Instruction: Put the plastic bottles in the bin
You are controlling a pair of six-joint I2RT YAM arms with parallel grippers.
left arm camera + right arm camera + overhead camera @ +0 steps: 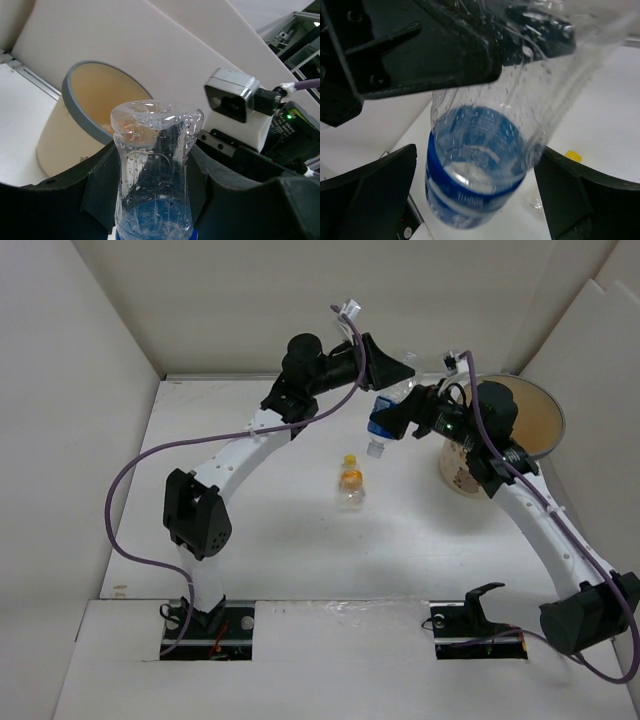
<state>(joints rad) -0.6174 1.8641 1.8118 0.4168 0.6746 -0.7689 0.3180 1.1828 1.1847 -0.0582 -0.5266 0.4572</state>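
In the upper middle of the top view, left gripper (151,192) pressed together on a clear bottle with a blue label (384,420). Held at its ribbed bottom end between the two dark fingers (97,192), white cap (375,448) pointing toward the lower part of the frame, off the desk (280,550). Left of the bin (540,422), not inside it. Many small water drops on the inside of the clear wall, visible in both wrist views.

Right gripper (475,195) spread wide apart, one dark finger at the lower left and the other at the lower right of the right wrist view, with the blue label band between them. A thin gap on the left side; on the right side, not possible to tell if touching or just beside. Nothing clamped there.

Bin at the upper right of the top view, upright on the desk, with tan inside and grey-blue rim. Cream side with prints partly hidden by the right arm (540,515). In the left wrist view, at the left behind the held bottle, its mouth turned toward the camera.

One small bottle with an orange label and yellow cap (351,483) lying on the desk in the middle of the top view, below the held bottle, apart from both grippers and from the bin.
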